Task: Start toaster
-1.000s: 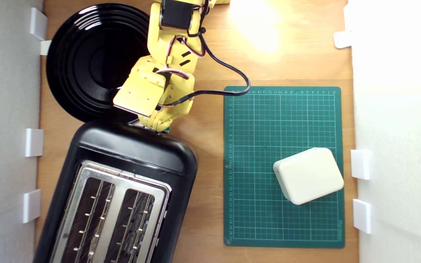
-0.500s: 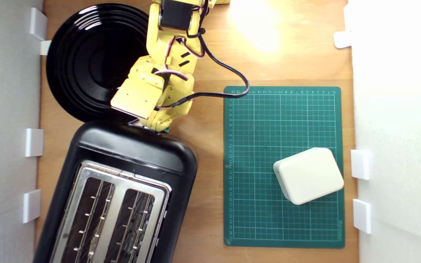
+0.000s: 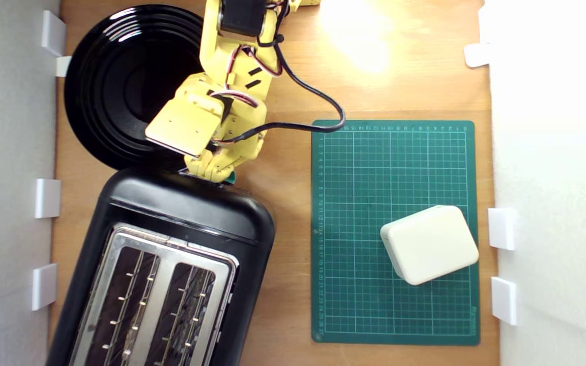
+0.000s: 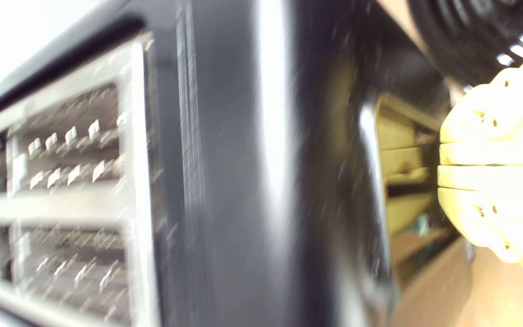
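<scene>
The toaster point(image 3: 171, 264) fills the tabletop's point(image 3: 293, 81) near-left corner in the exterior view; the black plate point(image 3: 120, 81) blocks the far-left corner, touching or just beside it; the gripper point(image 3: 210, 173) sits wedged at their junction; bare wood lies open between toaster and green mat point(image 3: 394, 152); the cream box point(image 3: 429, 244) occupies the mat's right part.
</scene>
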Motion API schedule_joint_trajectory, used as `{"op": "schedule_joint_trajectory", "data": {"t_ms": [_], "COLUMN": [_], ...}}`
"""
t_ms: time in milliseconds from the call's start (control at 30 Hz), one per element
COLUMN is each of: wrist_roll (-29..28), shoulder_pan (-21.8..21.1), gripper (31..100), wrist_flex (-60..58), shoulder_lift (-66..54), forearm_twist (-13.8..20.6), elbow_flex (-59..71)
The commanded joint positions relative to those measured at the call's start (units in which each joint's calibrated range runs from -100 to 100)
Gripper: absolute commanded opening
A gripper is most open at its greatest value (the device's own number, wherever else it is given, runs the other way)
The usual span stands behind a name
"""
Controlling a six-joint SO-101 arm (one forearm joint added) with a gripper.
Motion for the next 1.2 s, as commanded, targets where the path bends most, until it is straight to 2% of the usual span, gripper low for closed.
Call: {"op": "schedule_joint_trajectory", "data": {"t_ms": [0, 400, 767, 1167], "wrist_roll": [0.4, 1.45, 3.81, 3.92], "shoulder_pan": [-1.8, -4.57, -4.57, -4.65], "gripper": [31.3, 31.3, 31.3, 31.3], "wrist_flex": [0.08, 0.08, 0.17, 0.43], "shoulder_lift": [-6.17, -16.5, -31.32, -49.05], "forearm_twist": [0.77, 0.67, -0.08, 0.39], "elbow_flex": [-2.39, 4.79, 15.42, 30.68]}}
